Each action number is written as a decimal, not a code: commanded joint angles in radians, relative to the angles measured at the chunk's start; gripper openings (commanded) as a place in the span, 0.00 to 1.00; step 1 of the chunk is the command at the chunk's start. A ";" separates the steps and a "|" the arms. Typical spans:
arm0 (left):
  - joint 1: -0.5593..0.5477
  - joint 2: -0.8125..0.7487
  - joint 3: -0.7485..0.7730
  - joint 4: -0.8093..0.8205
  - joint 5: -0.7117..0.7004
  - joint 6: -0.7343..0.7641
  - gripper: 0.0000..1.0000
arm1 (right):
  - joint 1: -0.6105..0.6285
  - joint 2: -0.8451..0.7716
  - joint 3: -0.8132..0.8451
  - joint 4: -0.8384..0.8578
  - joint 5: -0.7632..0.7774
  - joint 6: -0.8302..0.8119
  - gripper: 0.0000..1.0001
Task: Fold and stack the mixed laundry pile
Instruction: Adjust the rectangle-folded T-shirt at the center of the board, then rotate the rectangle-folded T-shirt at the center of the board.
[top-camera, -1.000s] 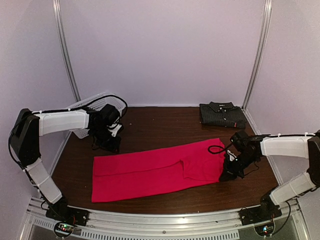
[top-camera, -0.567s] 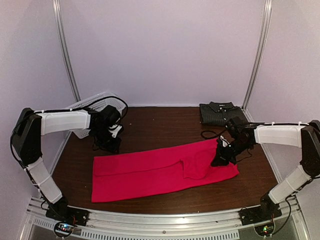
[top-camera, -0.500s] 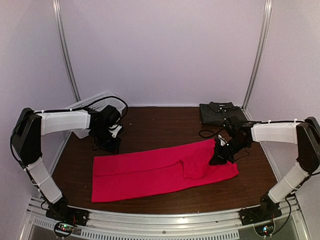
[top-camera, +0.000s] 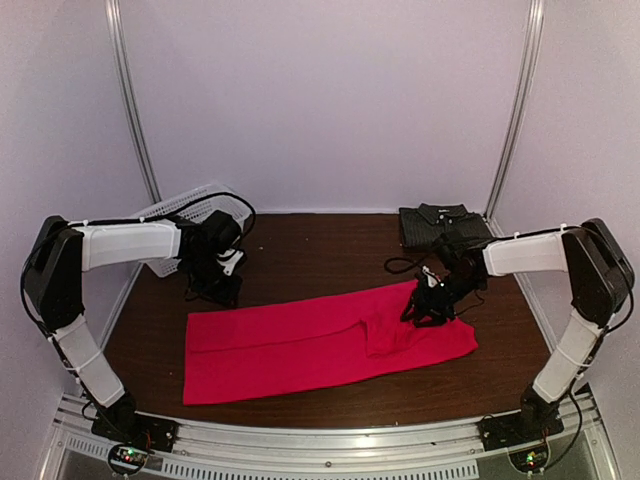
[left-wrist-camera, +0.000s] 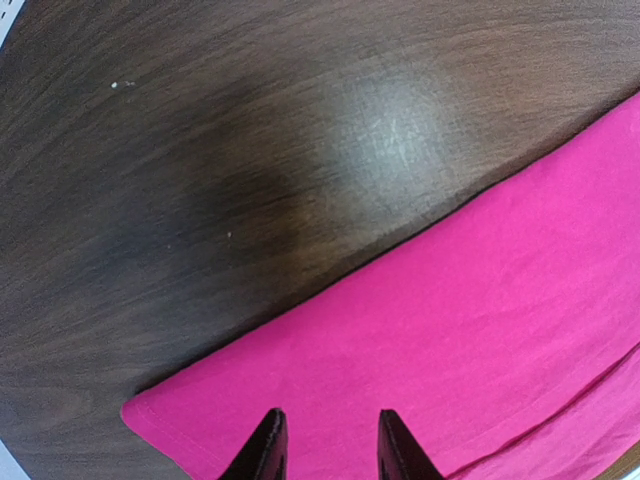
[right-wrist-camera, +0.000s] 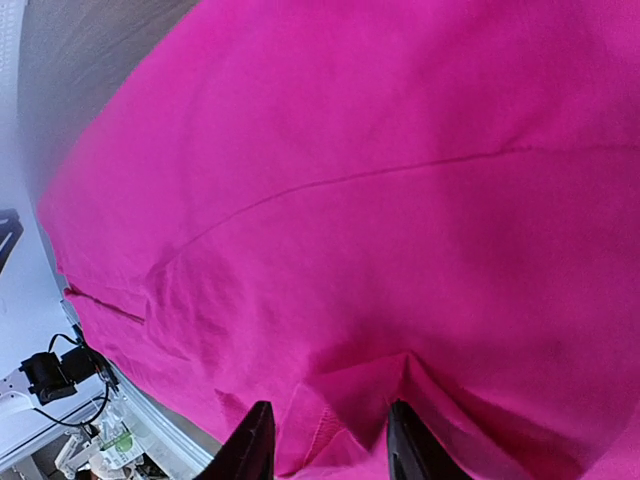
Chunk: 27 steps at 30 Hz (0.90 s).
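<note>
The red-pink T-shirt (top-camera: 300, 345) lies flat across the table, folded into a long strip. The dark pinstriped shirt (top-camera: 445, 228) sits folded at the back right. My left gripper (top-camera: 218, 292) hovers at the T-shirt's far left corner. In the left wrist view it (left-wrist-camera: 328, 442) is open over the red cloth (left-wrist-camera: 480, 300), with nothing pinched. My right gripper (top-camera: 420, 312) is low over the T-shirt's right part. In the right wrist view it (right-wrist-camera: 330, 440) is open, and a small raised fold of the red cloth (right-wrist-camera: 400, 200) stands between its fingers.
A white lattice basket (top-camera: 175, 212) leans at the back left, behind my left arm. Dark wood table (top-camera: 320, 250) shows between the two garments and beyond the red corner (left-wrist-camera: 250, 150). White walls enclose the table on three sides.
My right gripper has moved from the T-shirt's right end leftward and farther back onto the cloth, and its jaws have parted. The left arm has stayed put.
</note>
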 joint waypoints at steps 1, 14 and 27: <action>0.007 0.004 0.023 0.003 -0.006 0.013 0.33 | -0.003 -0.105 0.054 -0.061 0.012 -0.064 0.41; 0.019 0.023 0.049 0.025 0.019 0.026 0.33 | 0.011 -0.159 -0.101 -0.042 0.033 -0.072 0.28; 0.018 0.034 -0.202 0.086 0.061 -0.035 0.16 | 0.029 0.100 0.054 -0.054 0.172 -0.190 0.30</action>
